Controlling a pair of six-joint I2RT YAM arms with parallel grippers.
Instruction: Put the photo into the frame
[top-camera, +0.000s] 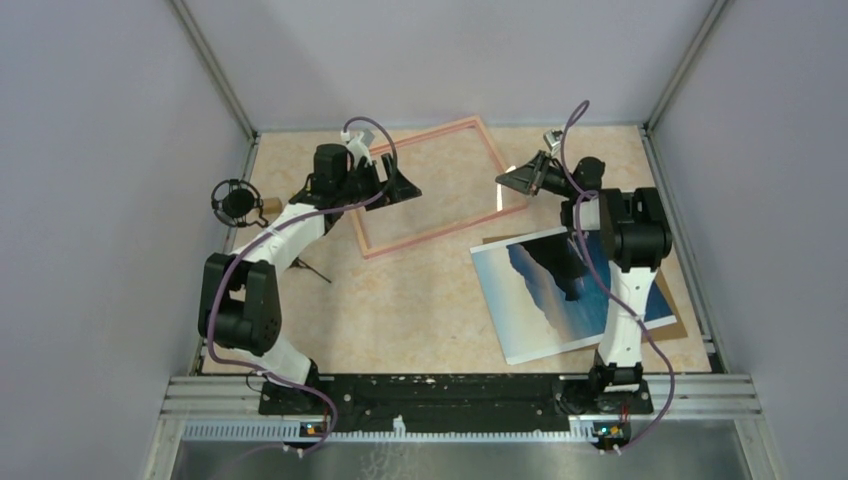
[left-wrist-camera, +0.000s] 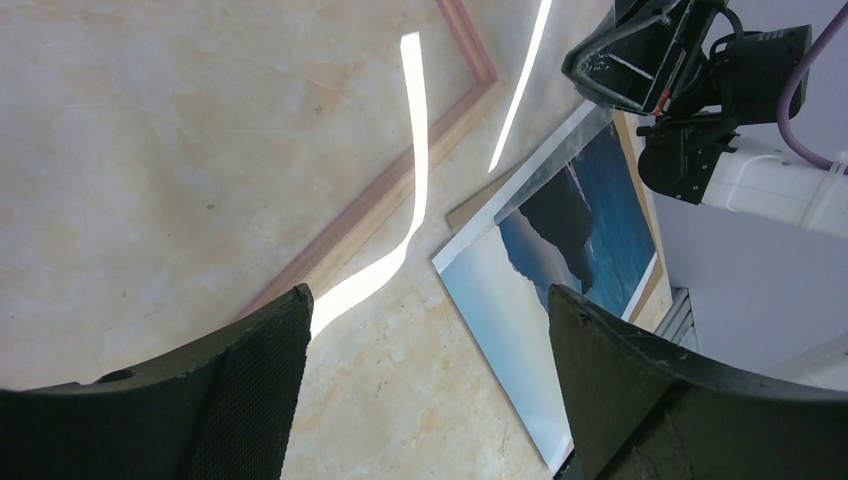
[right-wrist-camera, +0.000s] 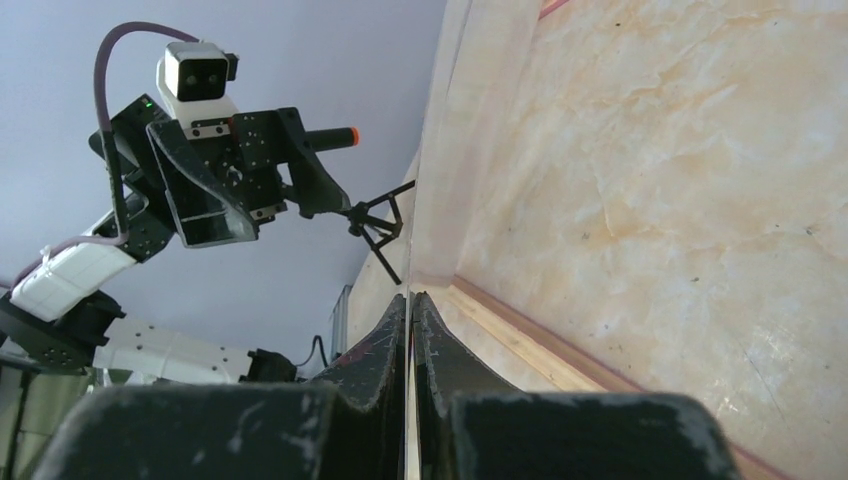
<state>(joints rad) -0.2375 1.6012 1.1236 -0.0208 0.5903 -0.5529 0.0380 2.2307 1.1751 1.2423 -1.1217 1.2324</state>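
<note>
The salmon-pink frame (top-camera: 440, 233) lies flat at the back middle of the table. Its rail also shows in the left wrist view (left-wrist-camera: 380, 200) and the right wrist view (right-wrist-camera: 530, 345). The photo (top-camera: 540, 300) lies picture side up at the front right, on the brown backing board (top-camera: 675, 325). It also shows in the left wrist view (left-wrist-camera: 600, 190). My left gripper (top-camera: 403, 186) is open and empty above the frame's left part (left-wrist-camera: 430, 335). My right gripper (top-camera: 507, 181) hovers at the frame's right corner, shut on a thin clear sheet (right-wrist-camera: 430, 200) seen edge-on (right-wrist-camera: 411, 300).
A black clip stand (top-camera: 235, 200) is at the table's left edge. Grey walls close in the back and sides. A metal rail (top-camera: 450, 395) runs along the near edge. The clear sheet gives bright streaks (left-wrist-camera: 413, 120) over the frame.
</note>
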